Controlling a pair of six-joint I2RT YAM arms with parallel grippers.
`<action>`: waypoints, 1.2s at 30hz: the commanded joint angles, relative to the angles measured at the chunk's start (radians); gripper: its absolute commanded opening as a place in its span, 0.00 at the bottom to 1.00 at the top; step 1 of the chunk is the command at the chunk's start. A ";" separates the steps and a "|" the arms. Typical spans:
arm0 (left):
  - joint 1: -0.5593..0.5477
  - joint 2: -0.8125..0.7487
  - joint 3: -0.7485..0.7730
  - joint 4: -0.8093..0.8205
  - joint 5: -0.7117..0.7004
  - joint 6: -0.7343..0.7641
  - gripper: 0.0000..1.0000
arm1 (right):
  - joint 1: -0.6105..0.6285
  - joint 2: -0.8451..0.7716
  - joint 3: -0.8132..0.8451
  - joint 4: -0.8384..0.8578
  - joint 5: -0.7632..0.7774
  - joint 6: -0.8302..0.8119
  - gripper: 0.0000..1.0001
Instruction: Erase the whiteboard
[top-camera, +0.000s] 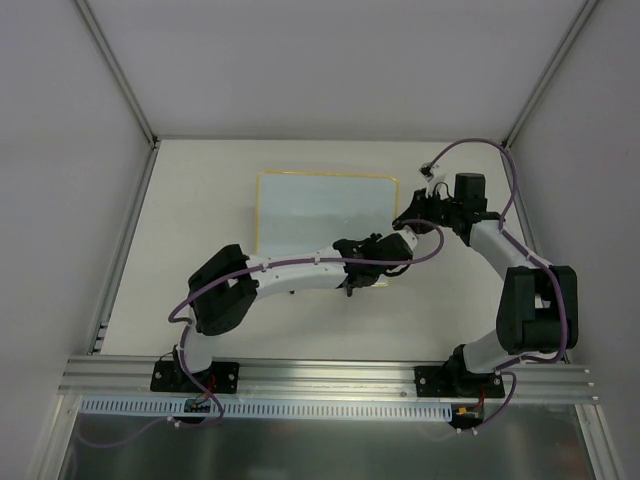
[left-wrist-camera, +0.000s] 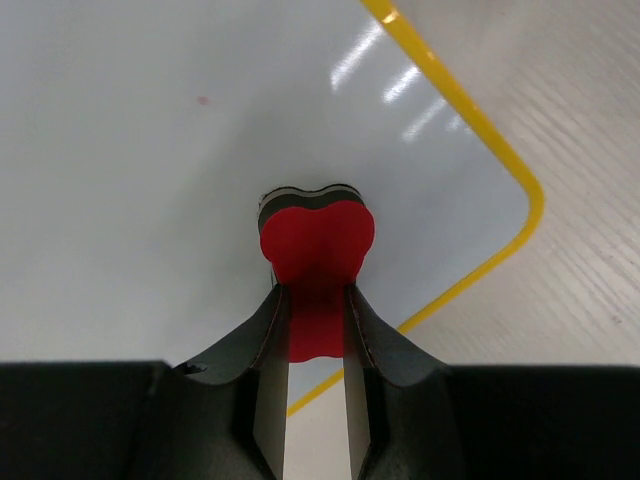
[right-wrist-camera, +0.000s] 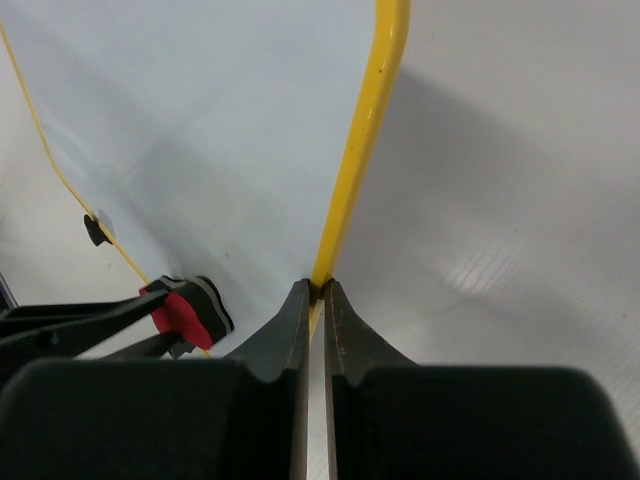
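The whiteboard is tilted up off the table, white with a thin yellow frame. Its surface looks blank apart from a tiny red speck. My left gripper is shut on a small red eraser block with a dark felt face. It presses the block onto the board near its rounded near-right corner. My right gripper is shut on the yellow frame at the board's right edge. The eraser and a black foot also show in the right wrist view.
White enclosure walls stand at the left, back and right of the table. An aluminium rail with the arm bases runs along the near edge. Bare tabletop lies to the right of and in front of the board.
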 joint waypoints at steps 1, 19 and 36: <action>0.053 -0.147 0.013 -0.030 -0.044 -0.036 0.00 | 0.008 -0.036 -0.002 0.011 0.026 -0.034 0.01; 0.295 -0.373 -0.064 -0.041 0.108 -0.113 0.00 | 0.005 -0.048 -0.015 0.011 0.044 -0.031 0.22; 0.125 -0.023 0.198 -0.043 0.093 0.008 0.00 | 0.009 -0.034 -0.009 0.011 0.041 -0.038 0.04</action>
